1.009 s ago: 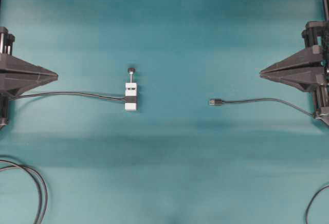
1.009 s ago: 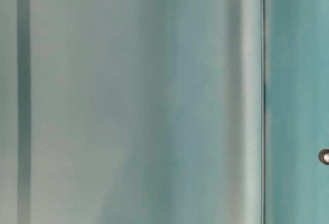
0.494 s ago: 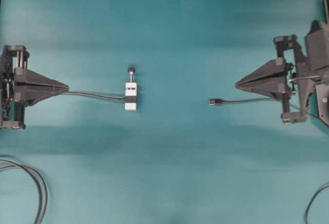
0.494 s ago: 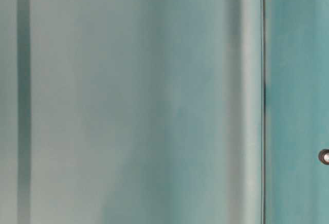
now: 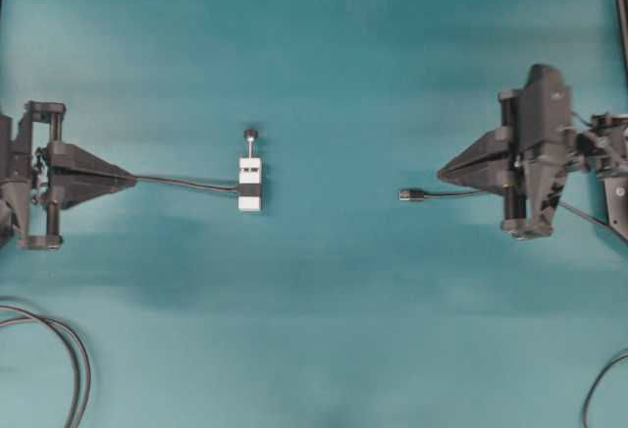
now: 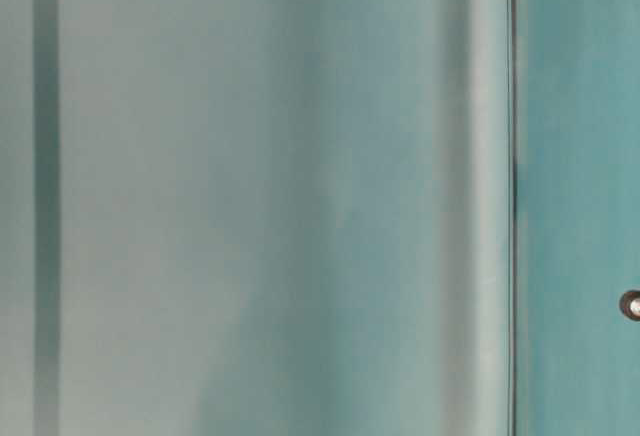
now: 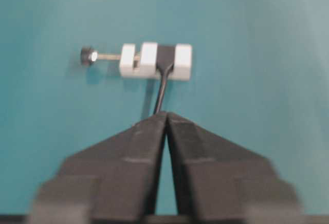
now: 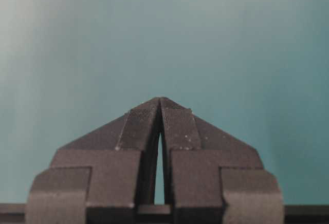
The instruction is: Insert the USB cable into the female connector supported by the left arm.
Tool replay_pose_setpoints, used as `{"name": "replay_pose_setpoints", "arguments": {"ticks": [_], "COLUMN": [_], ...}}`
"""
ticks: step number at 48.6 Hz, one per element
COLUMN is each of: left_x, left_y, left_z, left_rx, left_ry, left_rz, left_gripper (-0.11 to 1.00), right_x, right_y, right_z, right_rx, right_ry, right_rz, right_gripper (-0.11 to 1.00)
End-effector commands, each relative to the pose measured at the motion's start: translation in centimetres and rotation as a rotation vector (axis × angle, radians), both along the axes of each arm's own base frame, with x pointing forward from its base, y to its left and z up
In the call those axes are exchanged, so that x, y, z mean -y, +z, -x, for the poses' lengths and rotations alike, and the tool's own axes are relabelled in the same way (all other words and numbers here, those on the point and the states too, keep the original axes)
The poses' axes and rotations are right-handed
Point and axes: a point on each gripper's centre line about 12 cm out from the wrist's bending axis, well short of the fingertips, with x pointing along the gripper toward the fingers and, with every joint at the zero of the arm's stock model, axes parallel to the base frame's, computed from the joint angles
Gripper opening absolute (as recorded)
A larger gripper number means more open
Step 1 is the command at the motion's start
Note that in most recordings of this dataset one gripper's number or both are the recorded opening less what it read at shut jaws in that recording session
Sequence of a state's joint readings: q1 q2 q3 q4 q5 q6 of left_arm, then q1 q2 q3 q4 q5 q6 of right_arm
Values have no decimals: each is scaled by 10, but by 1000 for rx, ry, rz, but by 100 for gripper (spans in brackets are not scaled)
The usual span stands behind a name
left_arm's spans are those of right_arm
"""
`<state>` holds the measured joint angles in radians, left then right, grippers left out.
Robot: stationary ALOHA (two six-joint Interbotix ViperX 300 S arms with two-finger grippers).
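Apparently both arms are only approaching: the left gripper (image 5: 128, 182), tips together, points along the thin lead toward the female connector (image 5: 250, 184), a white block with a black band, lying mid-table. Well apart, the USB cable (image 5: 413, 194) plug lies before the closed, empty right gripper (image 5: 444, 170).

Matt black plastic claw (image 8: 160, 103); matt tabletop (image 5: 324, 330).

No readable text, label, brand, number or sign anywhere in any view; all surfaces plain and unmarked.
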<state>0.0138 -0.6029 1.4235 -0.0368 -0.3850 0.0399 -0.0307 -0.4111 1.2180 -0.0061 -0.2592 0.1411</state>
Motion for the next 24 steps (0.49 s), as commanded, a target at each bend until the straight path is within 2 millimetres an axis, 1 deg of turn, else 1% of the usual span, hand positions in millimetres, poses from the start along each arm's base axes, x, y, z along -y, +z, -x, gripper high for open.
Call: {"name": "replay_pose_setpoints", "arguments": {"ticks": [1, 7, 10, 12, 14, 17, 20, 24], "left_x": [-3, -6, -7, -8, -8, -8, -9, -9], "left_y": [4, -2, -5, -8, -10, -15, -20, -23], "left_z": [-13, -23, -28, -32, -35, -40, -45, -51], "left_rx": [7, -13, -14, -18, -20, -25, -35, -41], "left_ry": [6, 5, -3, -9, -13, -12, -8, -4], "left_rz": [-18, -50, -75, -90, -99, -100, -95, -91], "left_gripper": [31, 67, 82, 84, 82, 79, 79, 79], "right_x": [1, 1, 3, 4, 4, 4, 4, 4], "right_y": [-7, -20, -25, -28, -30, -33, -35, -35], "right_z": [-6, -8, -7, -6, -5, -4, -5, -5], "right_rx": [-14, -11, 6, 20, 30, 34, 32, 29], "right_ry": [-3, -7, -15, -19, -20, -23, -31, -40], "right_rz": [-1, -7, -8, -9, -11, -17, -30, -46], "right_gripper": [0, 0, 0, 1, 2, 8, 20, 39]}}
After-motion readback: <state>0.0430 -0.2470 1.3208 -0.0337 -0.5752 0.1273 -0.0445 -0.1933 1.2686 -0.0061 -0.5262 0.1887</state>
